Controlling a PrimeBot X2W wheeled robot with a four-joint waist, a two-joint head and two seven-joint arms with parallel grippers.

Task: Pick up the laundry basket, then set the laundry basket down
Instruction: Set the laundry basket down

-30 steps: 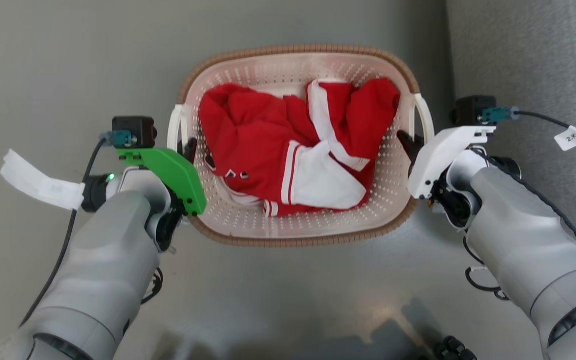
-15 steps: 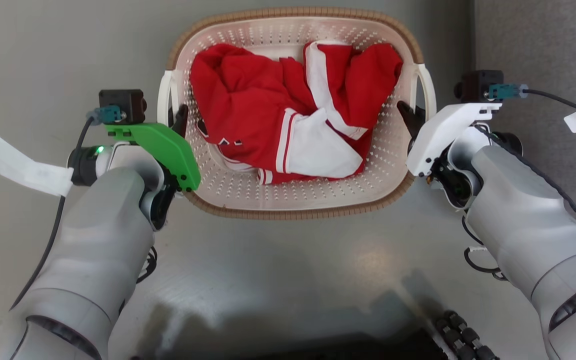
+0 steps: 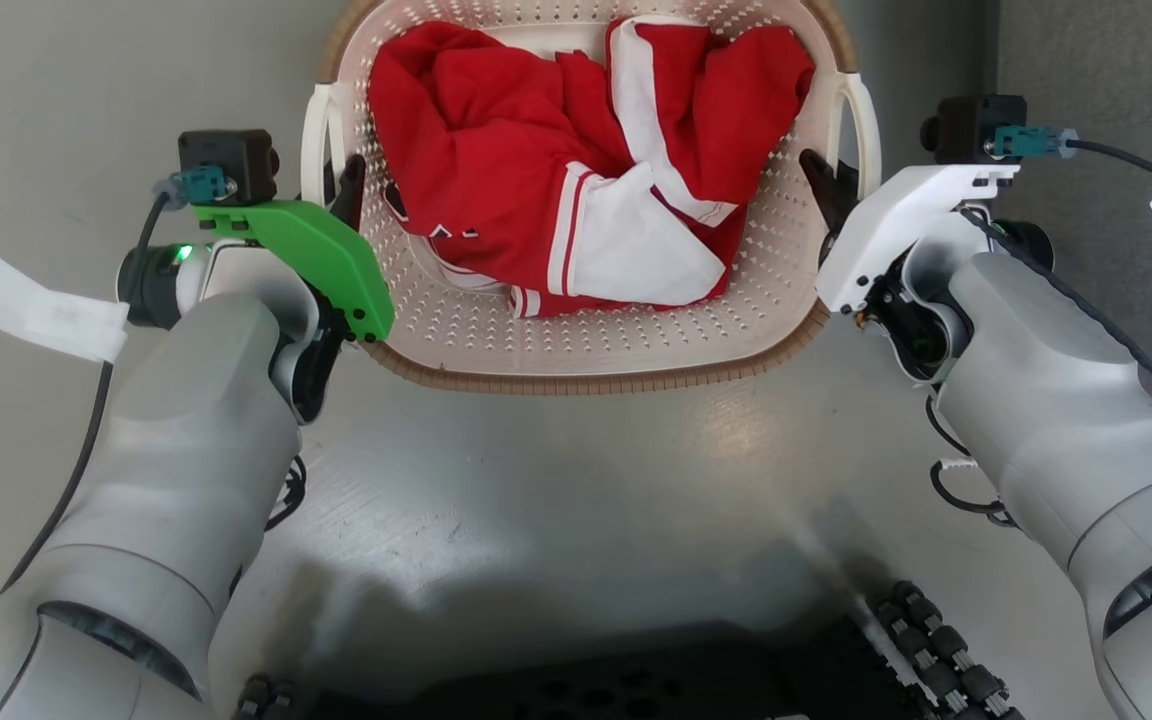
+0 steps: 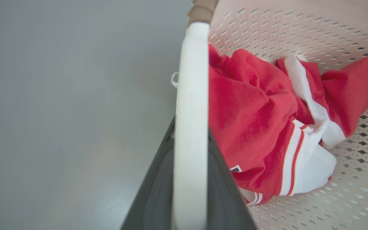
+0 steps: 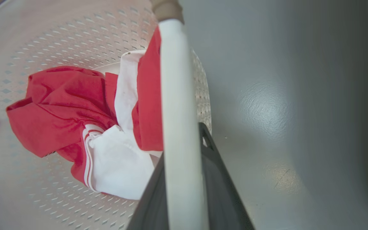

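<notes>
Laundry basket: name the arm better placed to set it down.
Neither alone, by my judgement. The left jaws clamp the left handle, the right jaws the right handle, on opposite sides of the laundry basket. Lowering with both looks steadiest.

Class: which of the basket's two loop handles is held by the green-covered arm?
The left handle, clamped in the left gripper; the right handle sits in the white-covered right gripper.

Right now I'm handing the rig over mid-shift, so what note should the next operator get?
Left claw: shut on the laundry basket at its left loop handle.
Right claw: shut on the right loop handle.
The basket is in front of the robot over the grey floor, with the red-and-white garment inside.
Done: both handles gripped. It has been lifted.
Left: finish setting it down.
</notes>
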